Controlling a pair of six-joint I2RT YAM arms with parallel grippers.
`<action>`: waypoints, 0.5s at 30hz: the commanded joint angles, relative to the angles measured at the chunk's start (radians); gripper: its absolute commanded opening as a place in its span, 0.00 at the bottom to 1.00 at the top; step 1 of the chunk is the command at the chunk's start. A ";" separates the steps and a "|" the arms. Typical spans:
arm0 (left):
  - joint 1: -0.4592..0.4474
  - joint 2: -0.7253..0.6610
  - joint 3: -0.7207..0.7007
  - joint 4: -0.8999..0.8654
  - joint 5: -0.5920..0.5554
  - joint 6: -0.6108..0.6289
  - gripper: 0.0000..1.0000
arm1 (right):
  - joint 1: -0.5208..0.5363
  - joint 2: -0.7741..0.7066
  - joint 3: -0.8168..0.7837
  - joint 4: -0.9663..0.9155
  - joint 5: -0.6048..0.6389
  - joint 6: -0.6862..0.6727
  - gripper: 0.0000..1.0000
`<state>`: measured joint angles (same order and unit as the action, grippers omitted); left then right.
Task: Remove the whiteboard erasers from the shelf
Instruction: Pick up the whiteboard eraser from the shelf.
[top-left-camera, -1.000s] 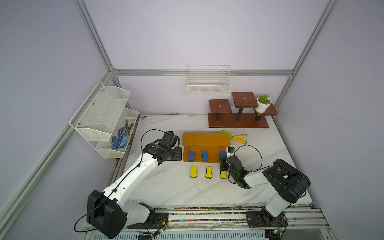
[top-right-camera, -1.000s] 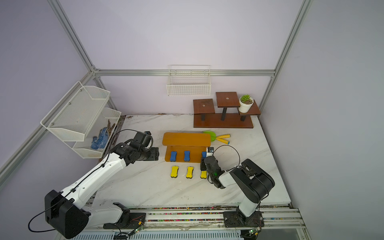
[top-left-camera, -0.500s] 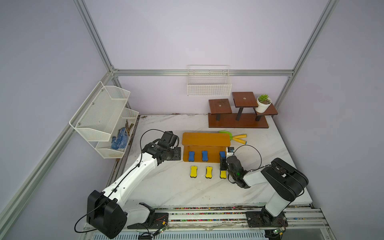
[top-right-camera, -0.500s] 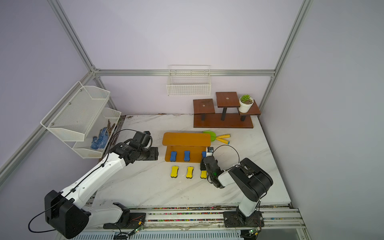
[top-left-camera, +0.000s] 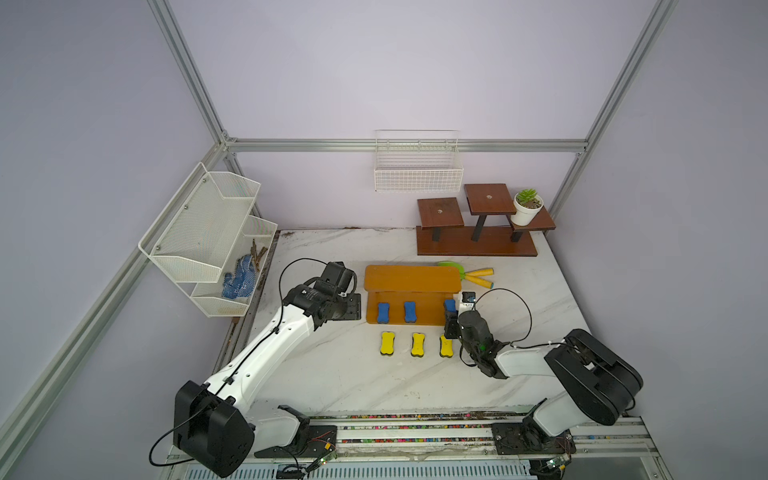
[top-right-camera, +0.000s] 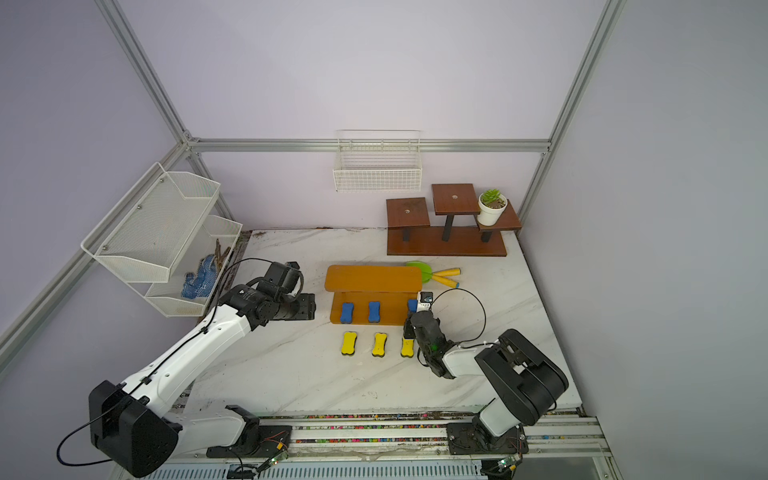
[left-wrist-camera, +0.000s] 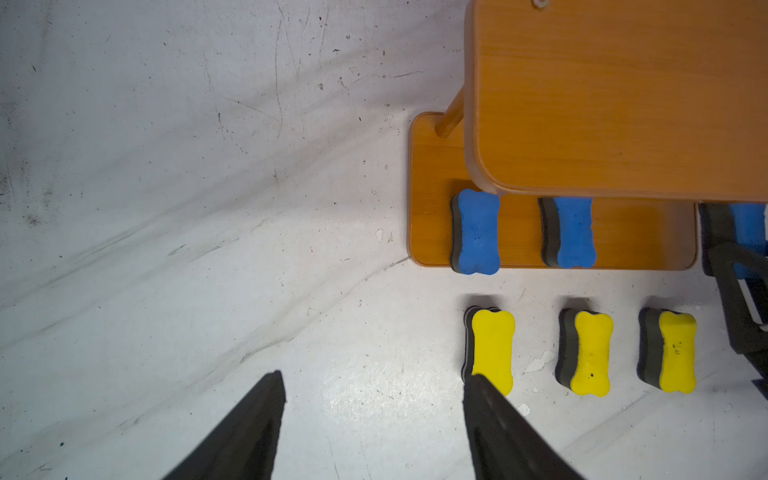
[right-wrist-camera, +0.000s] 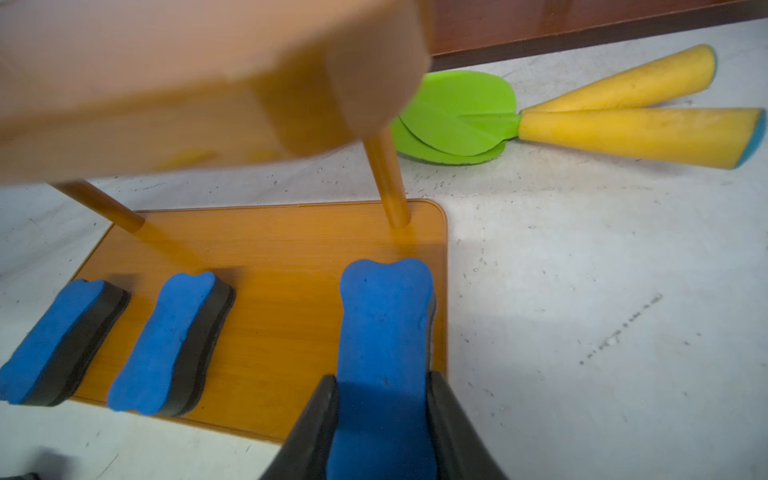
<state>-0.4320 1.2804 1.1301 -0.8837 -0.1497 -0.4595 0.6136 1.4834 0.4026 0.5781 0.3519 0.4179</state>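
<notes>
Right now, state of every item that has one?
Right tool: shut on the end blue eraser, lifted off the shelf.
Left tool: open, empty.
Other two blue erasers: on the shelf.
Three yellow erasers: on the table.

Pale lilac walls framed by aluminium struts (top-left-camera: 189, 79) enclose a scuffed white marble-look tabletop (top-left-camera: 332, 374); a white wire basket (top-left-camera: 418, 178) hangs behind, a dark brown stepped wooden stand (top-left-camera: 478, 245) below it.
</notes>
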 joint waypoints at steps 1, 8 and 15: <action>0.007 -0.020 -0.001 0.016 0.015 0.017 0.72 | 0.018 -0.119 -0.026 -0.154 0.026 0.058 0.33; 0.007 -0.046 0.004 0.023 0.065 0.025 0.73 | 0.188 -0.444 -0.061 -0.540 0.160 0.230 0.32; 0.007 -0.079 0.005 0.029 0.099 0.035 0.74 | 0.483 -0.576 -0.010 -0.938 0.312 0.516 0.31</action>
<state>-0.4320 1.2316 1.1301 -0.8806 -0.0830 -0.4503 1.0080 0.9089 0.3618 -0.1017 0.5606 0.7593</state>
